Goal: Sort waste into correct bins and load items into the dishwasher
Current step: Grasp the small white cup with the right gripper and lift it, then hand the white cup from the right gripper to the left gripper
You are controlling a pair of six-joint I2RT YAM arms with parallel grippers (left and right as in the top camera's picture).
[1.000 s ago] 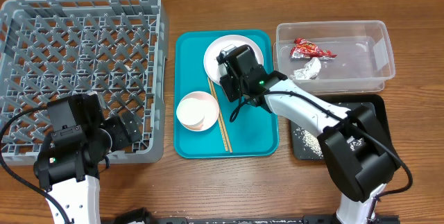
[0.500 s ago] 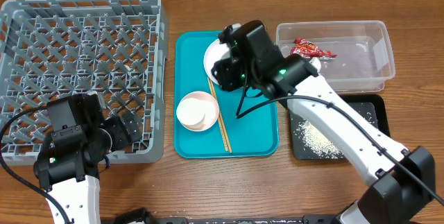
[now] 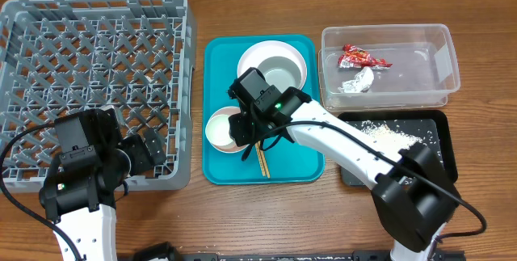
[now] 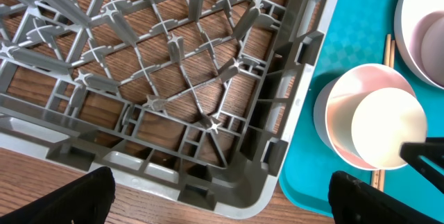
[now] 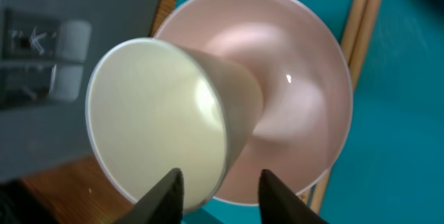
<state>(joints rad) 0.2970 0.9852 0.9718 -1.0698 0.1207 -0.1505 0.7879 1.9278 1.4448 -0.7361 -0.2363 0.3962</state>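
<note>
My right gripper (image 5: 222, 193) is partly open over the pale pink bowl (image 5: 298, 106) on the teal tray. Its fingers straddle the rim of the small white cup (image 5: 156, 120) lying in that bowl. In the overhead view the right gripper (image 3: 242, 128) covers part of the pink bowl (image 3: 213, 125). The white plate (image 3: 252, 57) holds the grey-green bowl (image 3: 281, 73). Chopsticks (image 3: 262, 162) lie beside the pink bowl. My left gripper (image 4: 222, 207) is open and empty at the near corner of the grey dish rack (image 3: 97, 67).
The teal serving tray (image 3: 299, 160) sits between the rack and the bins. The clear tub (image 3: 420, 35) holds the red wrapper (image 3: 363, 56) and foil (image 3: 355, 82). The black tray (image 3: 440, 144) holds white rice (image 3: 389, 136).
My right arm has moved from above the white plate down and left to the pink bowl and cup, uncovering the grey-green bowl. The left arm has not moved.
</note>
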